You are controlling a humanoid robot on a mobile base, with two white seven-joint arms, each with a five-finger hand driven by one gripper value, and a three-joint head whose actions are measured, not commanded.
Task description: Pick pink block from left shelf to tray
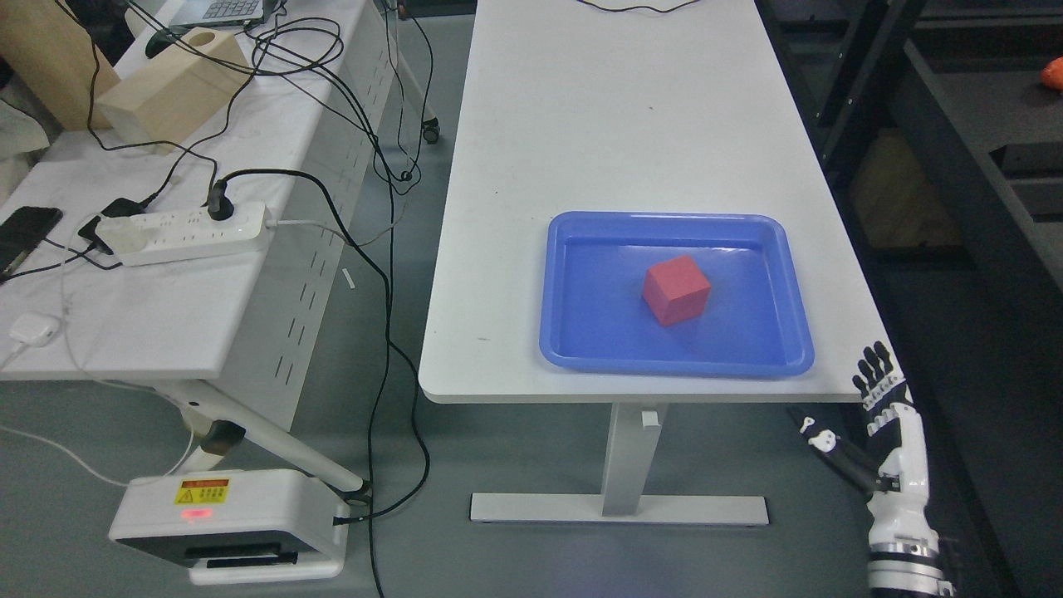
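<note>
The pink block (pixel 676 289) is sitting inside the blue tray (pixel 581 349), a little right of its middle, turned so one corner is pointing to the near side. It has no long axis, being a cube. The tray is lying on the white worktop (pixel 614 124) near the near right corner. The right hand (pixel 887 407) is hanging low beside that corner, to the right of the block and well apart from it, holding nothing, its fingers (pixel 872 365) straight and close together, pointing up. No left hand is showing.
</note>
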